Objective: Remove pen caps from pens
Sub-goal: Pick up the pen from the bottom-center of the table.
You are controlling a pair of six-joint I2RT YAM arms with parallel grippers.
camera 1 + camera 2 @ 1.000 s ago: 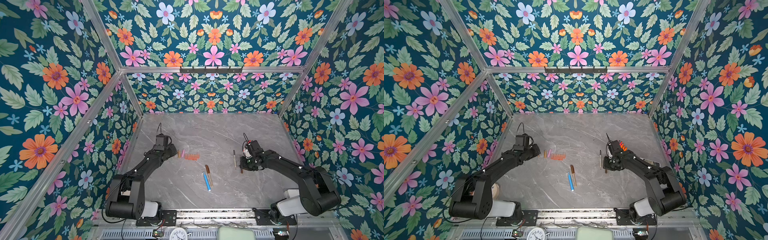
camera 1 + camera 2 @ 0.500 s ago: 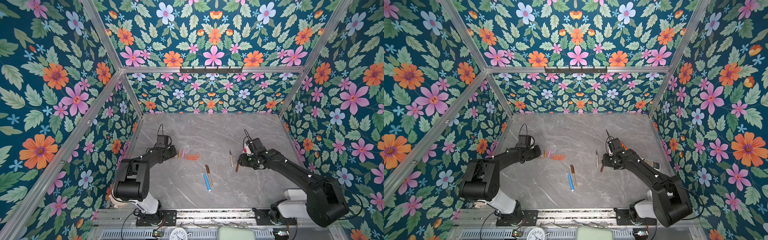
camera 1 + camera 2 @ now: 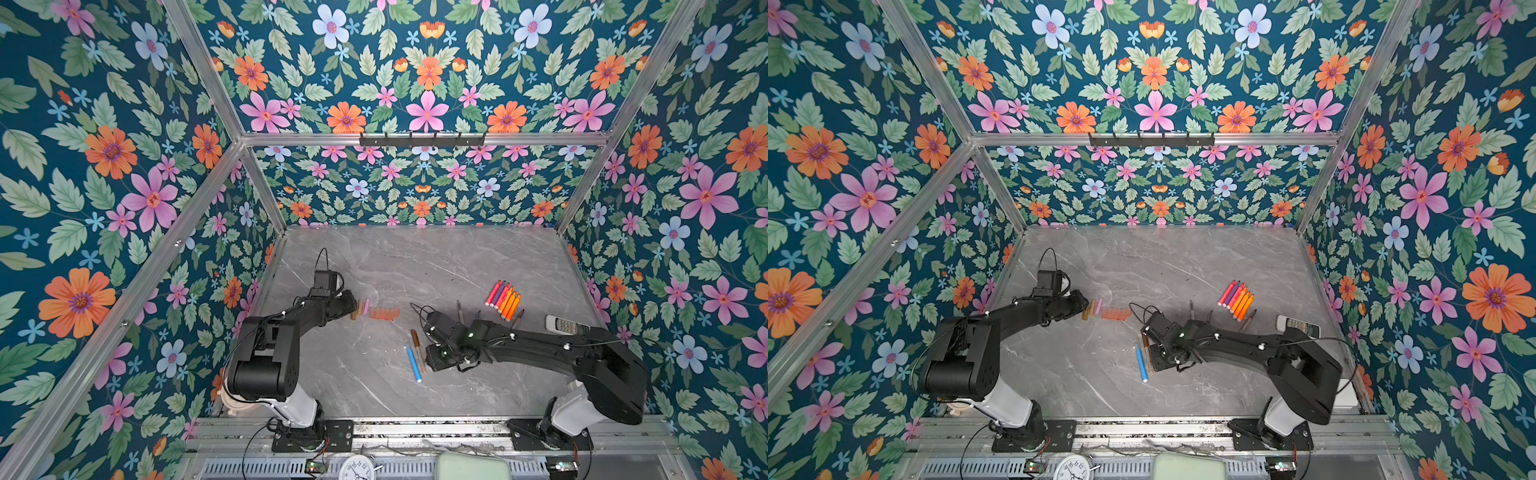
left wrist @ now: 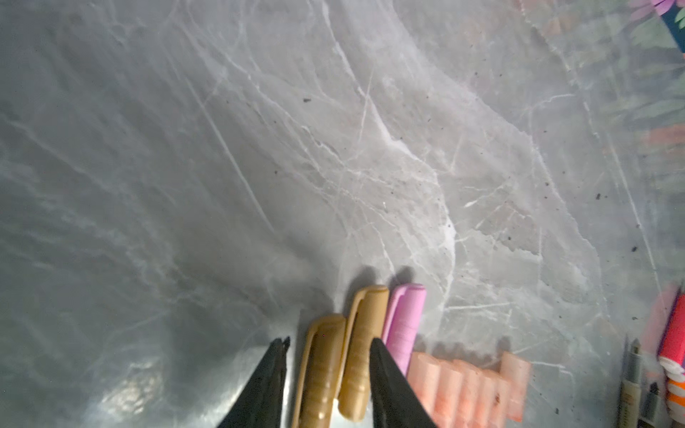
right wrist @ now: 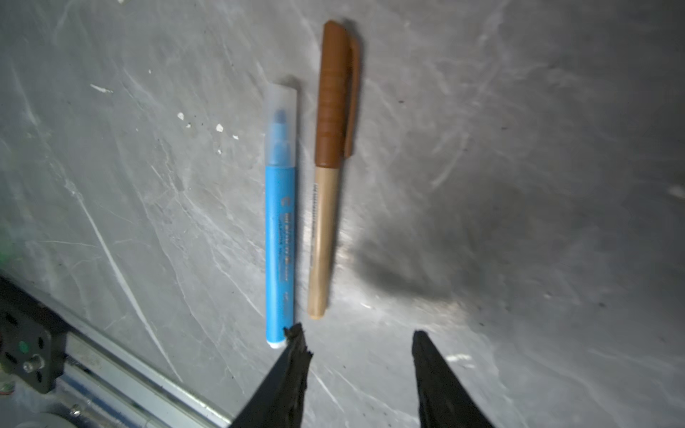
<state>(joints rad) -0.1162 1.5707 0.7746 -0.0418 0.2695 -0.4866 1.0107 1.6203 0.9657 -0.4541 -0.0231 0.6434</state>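
Pen-cap removal, between two pens: one cap laid down, the next pen not yet grasped. At the left of the table (image 3: 415, 266), the left gripper (image 4: 328, 342) sits low at the end of a row of loose caps (image 3: 376, 311); its jaws stand parted on either side of two tan caps (image 4: 322, 367), with a gap showing beside one finger, so nothing appears pinched (these lie flat, with a pink cap (image 4: 404, 326) and several orange caps (image 4: 470, 389) next in line). Near the middle of the table, toward the front edge, lie a blue pen (image 5: 280, 237) and a tan pen (image 5: 322, 241), side by side and almost touching; the first wears a clear cap (image 5: 280, 122), the second a brown cap (image 5: 331, 96); by this view these are the pens left to do. The right gripper (image 5: 356, 333) hovers just short of their tail ends, jaws wide and empty, one fingertip close by the end of the blue pen. Farther right, a bunch of bare pens (image 3: 503, 299) lies well apart, with a remote (image 3: 561, 324) beyond it. The next move probably calls for the right gripper to close on one barrel alone without nudging its neighbour, and for the left gripper to back off the row and come across to take the cap end.
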